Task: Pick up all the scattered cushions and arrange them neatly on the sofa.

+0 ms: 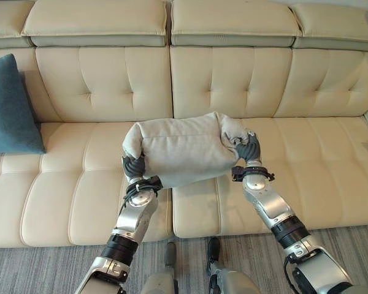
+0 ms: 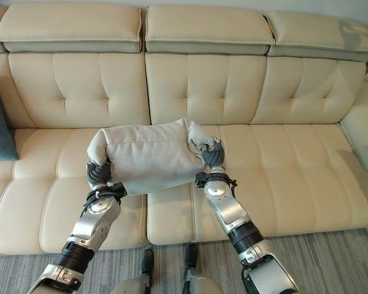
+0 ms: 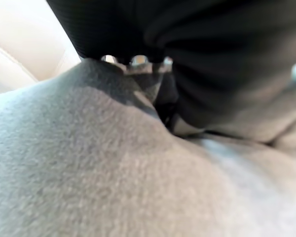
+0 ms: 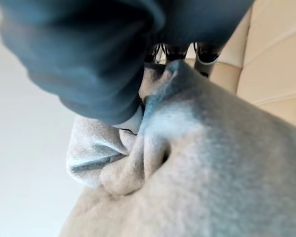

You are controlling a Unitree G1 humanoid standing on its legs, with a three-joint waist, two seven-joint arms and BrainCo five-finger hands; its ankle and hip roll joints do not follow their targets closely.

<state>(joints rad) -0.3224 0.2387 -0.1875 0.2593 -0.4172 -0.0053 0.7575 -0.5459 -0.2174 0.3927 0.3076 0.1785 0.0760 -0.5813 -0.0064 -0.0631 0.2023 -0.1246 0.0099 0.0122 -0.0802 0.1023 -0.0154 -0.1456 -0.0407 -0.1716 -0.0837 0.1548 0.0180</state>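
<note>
Cushion [image 1: 181, 149], grey, hangs over the sofa [image 1: 306, 153] seat; our left hand [image 1: 134, 166] and right hand [image 1: 247, 147] each clutch an end. Blue cushion [image 1: 9, 107] leans at the sofa's left.

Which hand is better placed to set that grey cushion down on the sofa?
Neither alone: the left hand and right hand each grip one end of the grey cushion above the sofa, so both should lower it together.
</note>
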